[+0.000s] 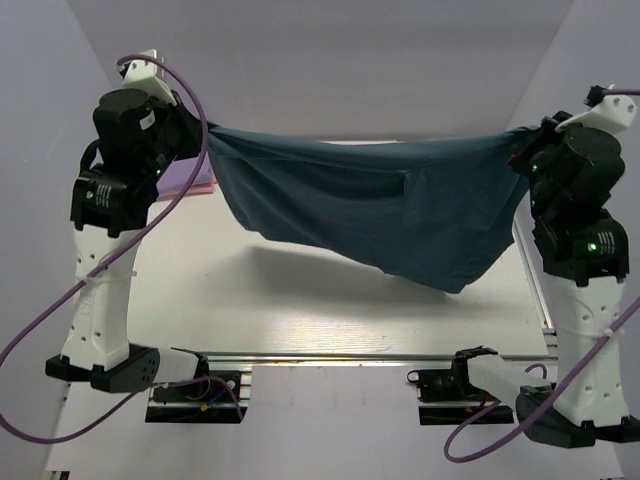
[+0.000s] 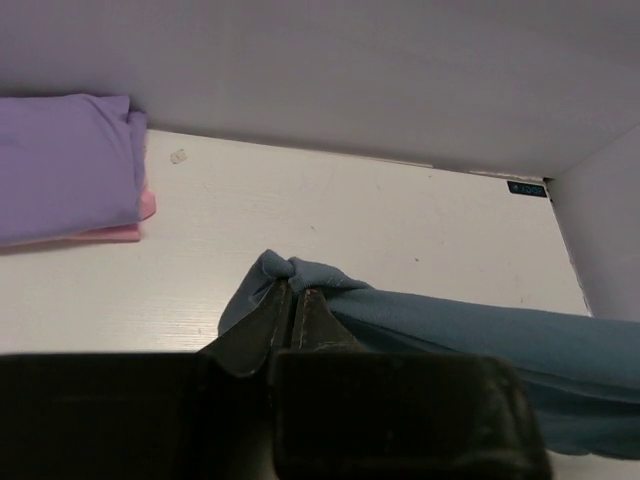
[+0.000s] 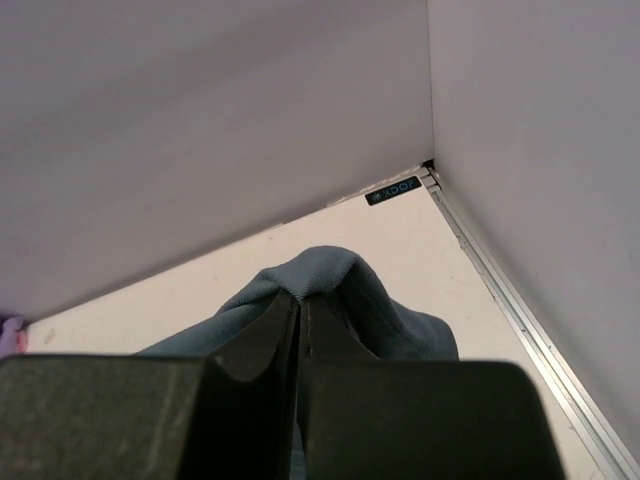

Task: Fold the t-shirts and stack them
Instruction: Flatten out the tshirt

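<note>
- Left claw (image 2: pixel 295 290) is clamped on a bunched corner of the dark teal t-shirt (image 1: pixel 370 210), its jaws pinched together with only cloth between them. In the overhead view it sits high, at about 10 o'clock.
- Right claw (image 3: pixel 302 297) is pressed together on the opposite corner in the same way, at about 2 o'clock, close to the far right corner of the enclosure.
- With both grips raised and well apart, the shirt hangs between them like a hammock, lifted off the worktop (image 1: pixel 300 310), and sags lowest toward 4 o'clock. I judge this hold is meant to stretch the top edge and let the body drop flat, ready to be laid out for folding.
- The top edge looks taut, but a flap, perhaps a sleeve, hangs doubled on the right half, so that side may land creased.
- At about 10 o'clock on the worktop, against the back wall (image 2: pixel 350 70), the lavender t-shirt (image 2: pixel 60 170) lies folded on the pink t-shirt (image 2: pixel 125 232). That spot probably keeps the finished pile away from where the teal one would be spread.
</note>
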